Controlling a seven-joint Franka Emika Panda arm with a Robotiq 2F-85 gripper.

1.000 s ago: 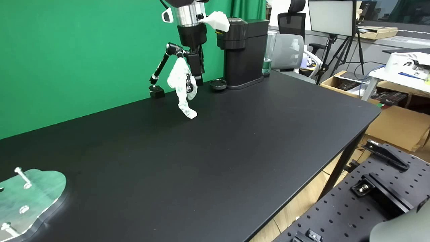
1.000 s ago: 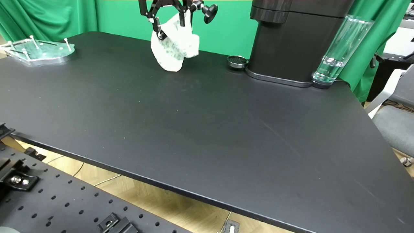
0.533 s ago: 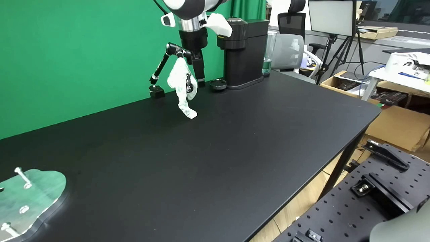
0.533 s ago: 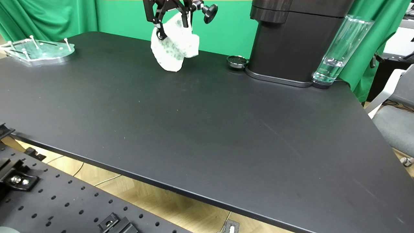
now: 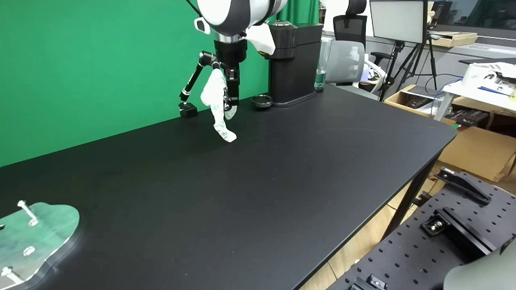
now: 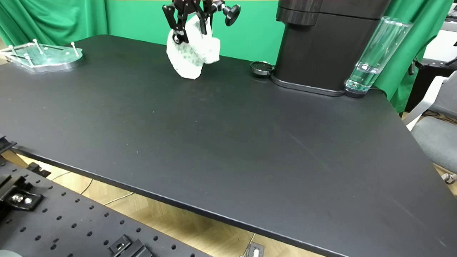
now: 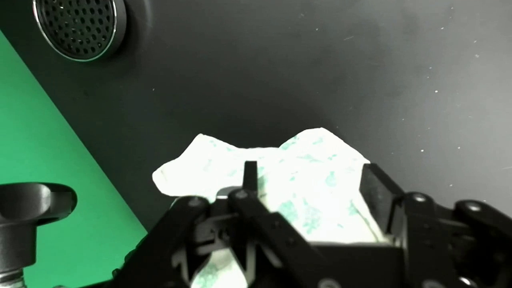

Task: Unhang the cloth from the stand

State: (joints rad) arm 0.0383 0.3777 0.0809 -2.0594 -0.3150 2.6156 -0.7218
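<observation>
Wrist view: claw (image 7: 310, 165) spread apart — green-printed white cloth (image 7: 296, 188) seen through gap; in exterior view, hangs from stand (image 5: 195, 78).

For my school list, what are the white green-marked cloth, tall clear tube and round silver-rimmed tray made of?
White green-marked cloth: probably soft, matte fabric; it droops in folds. Tall clear tube: glossy, see-through, so glass or plastic. Round silver-rimmed tray: its shiny rim looks metallic; its dark, holey top could be plastic or metal.
</observation>
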